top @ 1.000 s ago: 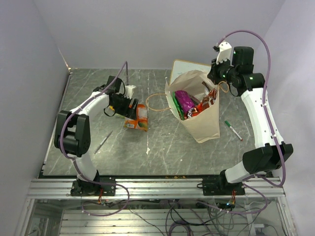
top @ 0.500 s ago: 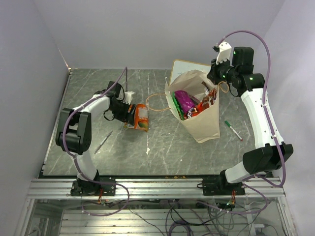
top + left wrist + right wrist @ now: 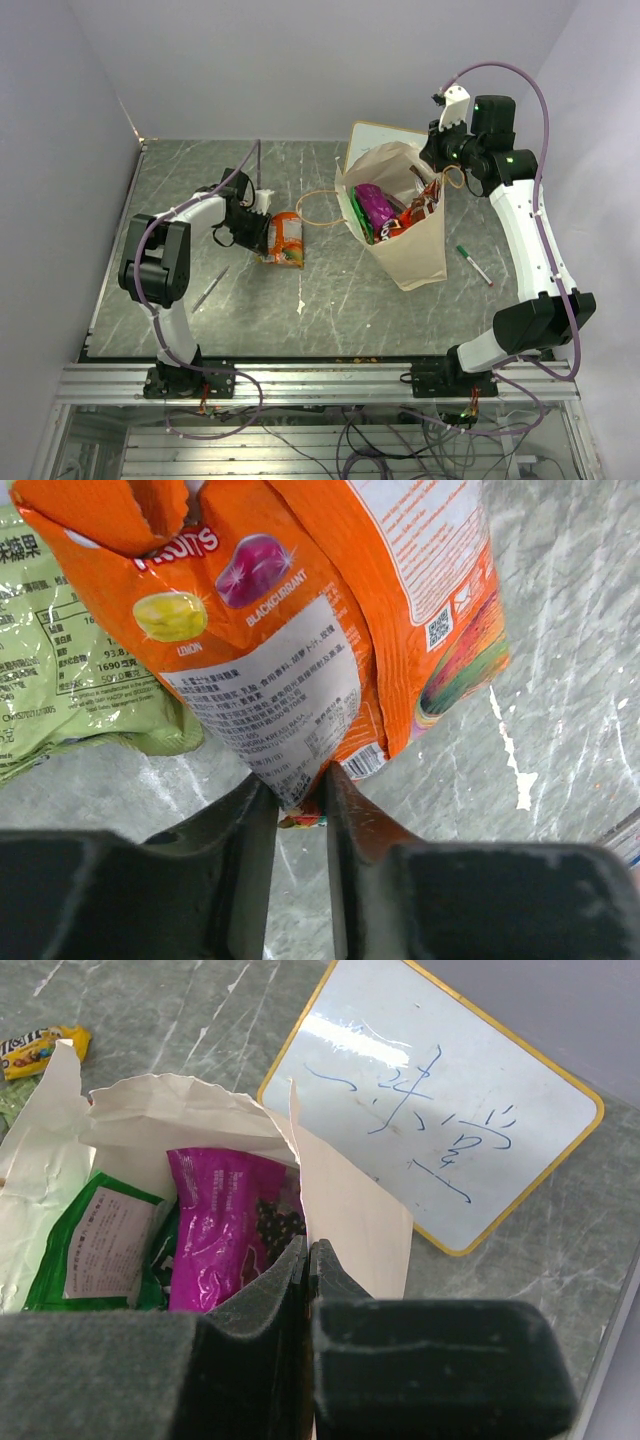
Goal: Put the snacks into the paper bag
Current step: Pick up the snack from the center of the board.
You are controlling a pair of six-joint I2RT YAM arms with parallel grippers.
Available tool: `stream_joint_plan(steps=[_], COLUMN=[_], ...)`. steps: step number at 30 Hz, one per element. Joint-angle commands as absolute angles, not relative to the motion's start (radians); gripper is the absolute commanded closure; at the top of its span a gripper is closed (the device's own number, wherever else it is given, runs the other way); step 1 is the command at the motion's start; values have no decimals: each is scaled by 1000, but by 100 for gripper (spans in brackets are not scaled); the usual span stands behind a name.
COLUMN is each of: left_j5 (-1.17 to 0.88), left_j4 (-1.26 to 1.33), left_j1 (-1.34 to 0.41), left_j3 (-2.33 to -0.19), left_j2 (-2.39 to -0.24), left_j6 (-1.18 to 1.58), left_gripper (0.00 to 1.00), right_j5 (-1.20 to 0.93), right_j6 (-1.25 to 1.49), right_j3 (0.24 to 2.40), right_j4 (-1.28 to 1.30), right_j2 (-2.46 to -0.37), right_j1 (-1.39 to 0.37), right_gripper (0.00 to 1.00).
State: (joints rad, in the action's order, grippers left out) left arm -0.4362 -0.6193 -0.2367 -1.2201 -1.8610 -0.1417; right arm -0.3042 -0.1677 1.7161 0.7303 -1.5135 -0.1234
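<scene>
The left gripper is closing on the bottom edge of an orange fruit-sweets packet – its fingers are around the crinkled seam, with a small gap still between them. The packet lies on the grey marble table, left of the paper bag and apart from it. A pale green packet lies touching it. The right gripper is clamped on the bag's upper rim, its jaws pressed together on the paper. The bag stands open – inside sit a purple packet, a green packet and red ones. A framed whiteboard lies behind the bag, and a green pen lies to its right.
</scene>
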Motion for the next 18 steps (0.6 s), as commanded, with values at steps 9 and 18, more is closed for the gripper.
stream_joint_plan(steps=[9, 18], left_j5=[-546, -544], left_j4=[-738, -797], left_j1=[-229, -229], left_j3=[-1359, -1465], left_j2=[-1778, -1585], left_j6=[-266, -285], left_gripper=[93, 93], right_j5=[-322, -360], right_j6=[-161, -164], right_j3=[1715, 1741], right_j4=[723, 731], right_j2=[-1510, -1525], right_j1=[-119, -120], right_gripper=[100, 100])
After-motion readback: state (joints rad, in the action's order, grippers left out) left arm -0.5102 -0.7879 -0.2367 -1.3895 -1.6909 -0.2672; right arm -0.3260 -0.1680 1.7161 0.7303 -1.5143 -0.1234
